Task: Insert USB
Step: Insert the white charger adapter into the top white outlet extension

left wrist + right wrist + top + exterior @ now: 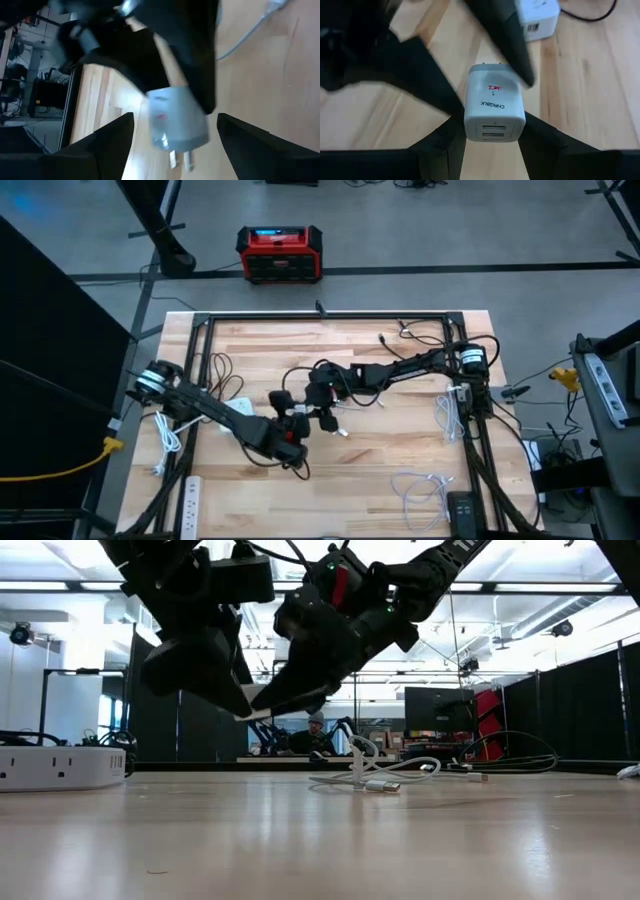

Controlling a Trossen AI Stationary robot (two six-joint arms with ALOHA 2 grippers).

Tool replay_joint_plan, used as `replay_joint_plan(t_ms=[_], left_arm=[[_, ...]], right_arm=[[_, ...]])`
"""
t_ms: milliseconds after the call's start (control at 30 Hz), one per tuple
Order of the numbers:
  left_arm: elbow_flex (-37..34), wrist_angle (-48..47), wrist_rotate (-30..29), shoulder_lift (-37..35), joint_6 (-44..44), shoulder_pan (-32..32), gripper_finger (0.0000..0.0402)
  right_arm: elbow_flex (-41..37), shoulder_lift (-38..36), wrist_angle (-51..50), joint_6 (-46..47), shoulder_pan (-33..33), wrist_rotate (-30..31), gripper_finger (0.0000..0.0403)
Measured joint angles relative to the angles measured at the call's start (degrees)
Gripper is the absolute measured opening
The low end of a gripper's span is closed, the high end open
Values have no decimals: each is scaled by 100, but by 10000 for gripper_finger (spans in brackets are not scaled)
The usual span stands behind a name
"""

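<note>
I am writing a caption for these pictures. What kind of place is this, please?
Probably a robotics lab or workshop. A framed wooden table stands on a grey floor taped with dark lines, a red equipment box sits beyond it, and the low view shows monitors and a seated person under ceiling lights.

Clearly a robotics lab or workshop: wooden counter [330, 370] boxed in a black metal frame [325, 316], grey concrete floor [420, 240] marked with dark tape, red portable power unit [280, 254] parked behind. Beyond the counter, ceiling strip lights [560, 587], a monitor [438, 708], more rigs, and a person [317, 724] seated far back.
</note>
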Motion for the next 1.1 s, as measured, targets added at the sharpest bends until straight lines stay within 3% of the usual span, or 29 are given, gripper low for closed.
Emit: replay_joint_plan(t_ms=[167, 333, 567, 867, 1100], left_arm=[[25, -87, -159, 46, -115, -9, 274], [42, -679, -514, 53, -784, -9, 274], [62, -807, -541, 53, -1229, -9, 274], [62, -667, -554, 53, -1376, -3, 274], [62, -608, -961, 53, -1315, -1, 274]], right_arm=[[133, 0, -36, 201, -71, -162, 141], [209, 0, -3, 241, -79, -210, 141], [209, 0, -19, 300, -76, -242, 141], [235, 0, 0, 440, -79, -249, 141], [393, 0, 1, 569, -74, -354, 141]])
